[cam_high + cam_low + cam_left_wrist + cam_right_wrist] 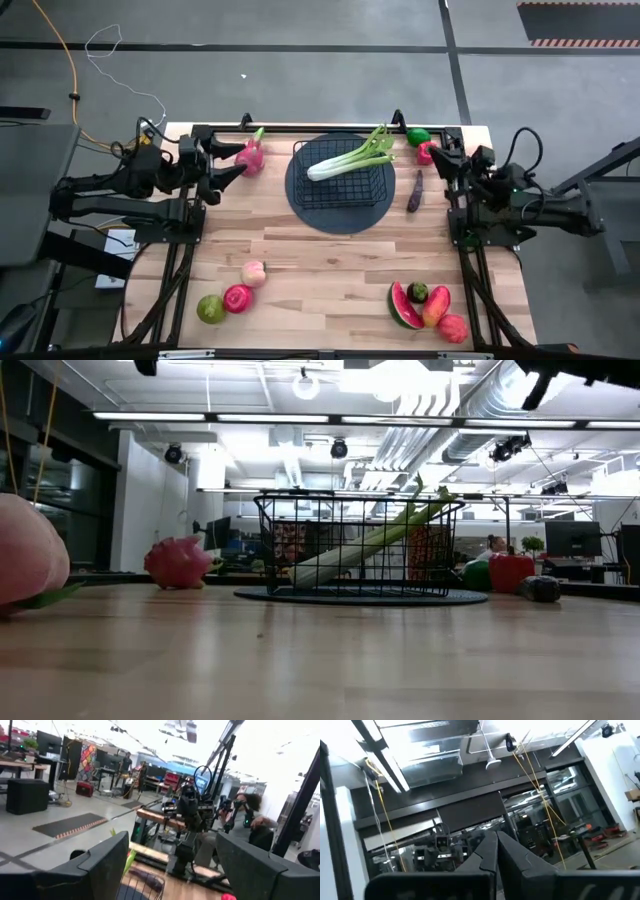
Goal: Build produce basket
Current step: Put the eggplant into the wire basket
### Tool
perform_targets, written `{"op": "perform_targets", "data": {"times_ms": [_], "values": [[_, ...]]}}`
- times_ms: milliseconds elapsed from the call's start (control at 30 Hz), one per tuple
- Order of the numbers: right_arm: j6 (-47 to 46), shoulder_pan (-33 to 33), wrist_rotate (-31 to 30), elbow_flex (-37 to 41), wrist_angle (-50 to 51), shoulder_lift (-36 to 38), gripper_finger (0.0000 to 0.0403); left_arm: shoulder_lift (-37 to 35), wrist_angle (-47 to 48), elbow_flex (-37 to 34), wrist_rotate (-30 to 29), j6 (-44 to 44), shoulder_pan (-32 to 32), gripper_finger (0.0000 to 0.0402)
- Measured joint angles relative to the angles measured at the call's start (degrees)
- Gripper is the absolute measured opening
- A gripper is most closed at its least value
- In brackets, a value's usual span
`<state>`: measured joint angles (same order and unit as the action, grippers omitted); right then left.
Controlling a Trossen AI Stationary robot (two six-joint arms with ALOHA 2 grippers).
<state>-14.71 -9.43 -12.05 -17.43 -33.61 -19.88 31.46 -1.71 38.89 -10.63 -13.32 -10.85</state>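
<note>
The black wire basket [340,178] [360,545] stands on a dark round mat at the table's far middle. A green-white leafy stalk [350,157] [365,545] lies slanted in it, its leaves poking over the rim. The pink dragon fruit [250,156] [178,563] rests on the table to the basket's left. My left gripper [226,165] [172,845] is open just left of the dragon fruit, apart from it. My right gripper [441,160] [496,842] is shut, tilted upward, at the far right beside the red pepper [428,152] and the green pepper [418,135].
A dark purple vegetable [414,190] lies right of the mat. Peach [253,272], red apple [238,298] and green apple [210,308] sit near left. A watermelon slice [404,306], mango [436,305] and more fruit sit near right. Bare wood lies between them.
</note>
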Motion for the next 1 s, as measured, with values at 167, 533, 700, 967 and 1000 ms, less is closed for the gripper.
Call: {"op": "perform_targets", "data": {"times_ms": [167, 533, 700, 967, 1000], "values": [[0.06, -0.01, -4.28, -5.61, 2.85, -4.06, 0.0, 3.12, -1.61, 0.0, 0.54, -0.63, 0.0, 0.0289], [-22.17, 0.0, -11.52, -30.33, 70.18, -15.38, 0.0136, 4.7, -1.53, 0.0, -1.95, -2.58, 0.02, 0.0289], [-36.89, 0.0, -10.63, -32.48, 92.51, -22.89, 0.025, 4.55, -1.14, 0.0, -3.34, -0.35, 0.0, 0.0289], [-63.39, 0.0, -4.49, -17.72, 91.83, -28.77, 0.031, 4.53, -1.16, 0.0, -5.05, 0.46, 0.0, 0.0289], [-64.83, 0.0, -4.29, -15.63, 89.14, -29.24, 0.031, 4.53, -1.16, 0.0, -5.05, 0.45, 0.0, 0.0289]]}}
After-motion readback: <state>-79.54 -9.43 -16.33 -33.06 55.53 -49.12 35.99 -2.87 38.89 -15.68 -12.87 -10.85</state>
